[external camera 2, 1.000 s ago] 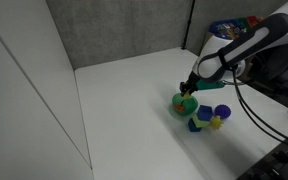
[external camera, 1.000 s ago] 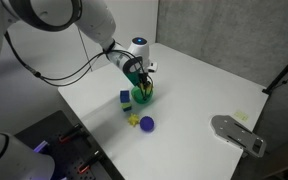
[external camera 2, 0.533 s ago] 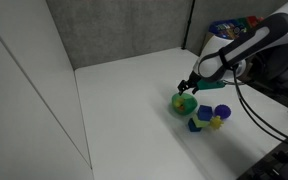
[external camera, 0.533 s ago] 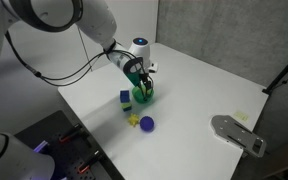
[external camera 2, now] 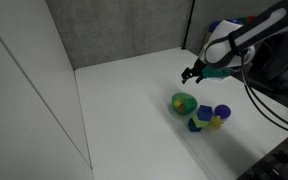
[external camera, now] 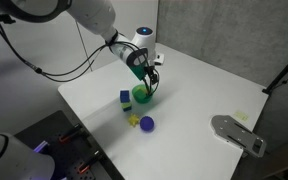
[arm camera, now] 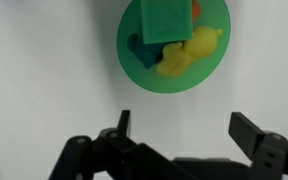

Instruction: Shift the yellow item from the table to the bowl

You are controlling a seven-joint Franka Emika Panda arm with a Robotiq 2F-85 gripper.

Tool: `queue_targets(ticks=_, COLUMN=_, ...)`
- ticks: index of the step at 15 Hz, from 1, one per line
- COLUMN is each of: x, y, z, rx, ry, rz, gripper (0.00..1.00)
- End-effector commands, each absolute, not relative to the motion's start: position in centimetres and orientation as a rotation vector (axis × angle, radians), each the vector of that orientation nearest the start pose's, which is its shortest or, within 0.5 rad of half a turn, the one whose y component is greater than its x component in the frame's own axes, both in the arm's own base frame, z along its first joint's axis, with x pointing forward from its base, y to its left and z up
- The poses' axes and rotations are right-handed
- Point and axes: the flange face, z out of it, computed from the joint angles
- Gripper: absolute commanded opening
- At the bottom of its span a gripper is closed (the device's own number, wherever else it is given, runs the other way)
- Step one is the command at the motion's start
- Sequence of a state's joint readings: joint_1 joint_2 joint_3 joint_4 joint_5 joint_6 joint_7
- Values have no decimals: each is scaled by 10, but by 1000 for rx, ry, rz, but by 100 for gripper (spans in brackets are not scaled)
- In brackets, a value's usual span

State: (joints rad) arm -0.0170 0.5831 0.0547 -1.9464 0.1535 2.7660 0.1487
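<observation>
text: none legible | labels: none | numbers: none

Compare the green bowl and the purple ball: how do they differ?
The green bowl is wider than the purple ball. The bowl holds a yellow item and a green block; the ball holds nothing. Both are round and sit on the white table.

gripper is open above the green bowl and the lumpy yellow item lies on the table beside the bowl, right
Not quite. The lumpy yellow item lies inside the green bowl, next to a green block, as the wrist view shows. The rest holds: the gripper is open above the bowl.
</observation>
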Motion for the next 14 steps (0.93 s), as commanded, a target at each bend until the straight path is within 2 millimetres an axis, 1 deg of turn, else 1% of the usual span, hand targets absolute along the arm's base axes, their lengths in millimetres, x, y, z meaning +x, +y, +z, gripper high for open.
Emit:
queue_targets(ticks=1, x=627, y=7, z=233, rx=-2993, ry=364, rz=-311, gripper=100)
queue_targets(ticks=7, x=603, y=-5, z=261, rx=-3054, ry=354, rz=-142, gripper=100)
queue_targets(ticks=11, x=582, y=-14, z=276, rx=-3131, ry=261, rz=28, gripper=100)
queue_targets(ticks=14, x=567, y=-15, z=290, rx=-3151, ry=160, rz=72, gripper=100)
